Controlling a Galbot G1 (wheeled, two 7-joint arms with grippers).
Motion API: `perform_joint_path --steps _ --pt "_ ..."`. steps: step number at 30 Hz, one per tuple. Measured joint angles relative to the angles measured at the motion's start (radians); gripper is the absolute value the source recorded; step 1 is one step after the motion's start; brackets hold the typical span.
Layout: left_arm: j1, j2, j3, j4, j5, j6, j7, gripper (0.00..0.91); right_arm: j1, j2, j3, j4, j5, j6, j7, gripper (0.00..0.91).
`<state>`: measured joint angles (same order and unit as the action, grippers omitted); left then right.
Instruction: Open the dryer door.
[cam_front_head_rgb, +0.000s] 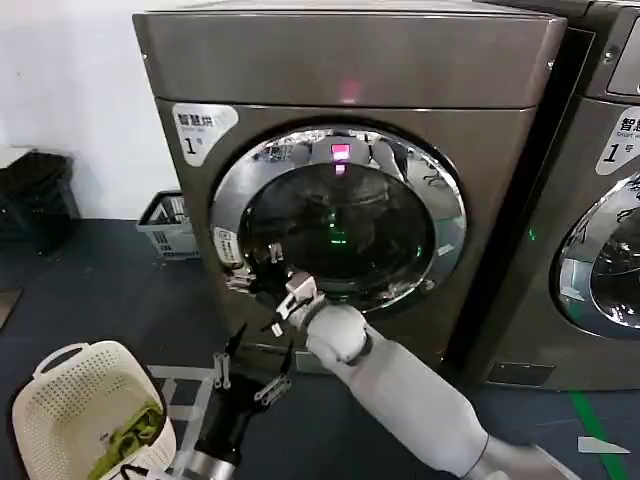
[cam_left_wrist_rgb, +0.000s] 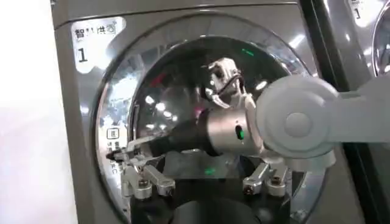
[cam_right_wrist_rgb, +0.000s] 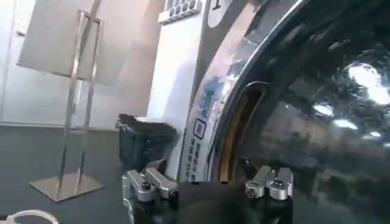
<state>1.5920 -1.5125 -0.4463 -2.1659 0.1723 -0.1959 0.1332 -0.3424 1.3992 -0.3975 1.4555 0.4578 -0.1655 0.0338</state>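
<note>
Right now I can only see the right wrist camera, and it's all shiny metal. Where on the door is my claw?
Observer: In the head view, your right claw is at the lower left of the dryer door, on its chrome rim close to the white sticker.
Operator: Is the door open yet?
Observer: Not yet. Seen whole from the head view, it looks fully shut, with no gap around the rim.
Operator: Where's my other claw?
Observer: The left claw hangs open lower down, below the door, touching nothing.
</note>
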Motion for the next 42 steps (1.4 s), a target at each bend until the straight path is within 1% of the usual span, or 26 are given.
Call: perform_joint_path --steps 19,29,35,42 --pt "0.01 -0.001 0.0 -0.007 -0.001 -0.004 0.002 0.907 0.022 0.022 -0.002 -0.079 -0.005 0.023 -0.061 0.907" --pt "0.015 -0.001 0.001 -0.019 -0.003 -0.001 0.007 0.907 0.023 0.006 0.0 -0.071 -0.001 0.023 -0.126 0.907" --pt "0.016 -0.001 0.001 -0.019 -0.003 -0.001 0.007 0.907 0.026 -0.014 -0.004 -0.059 0.005 0.034 -0.172 0.907" --pt "0.019 -0.001 0.001 -0.02 -0.002 -0.001 0.008 0.907 0.031 -0.03 -0.009 -0.042 0.028 0.044 -0.213 0.907"
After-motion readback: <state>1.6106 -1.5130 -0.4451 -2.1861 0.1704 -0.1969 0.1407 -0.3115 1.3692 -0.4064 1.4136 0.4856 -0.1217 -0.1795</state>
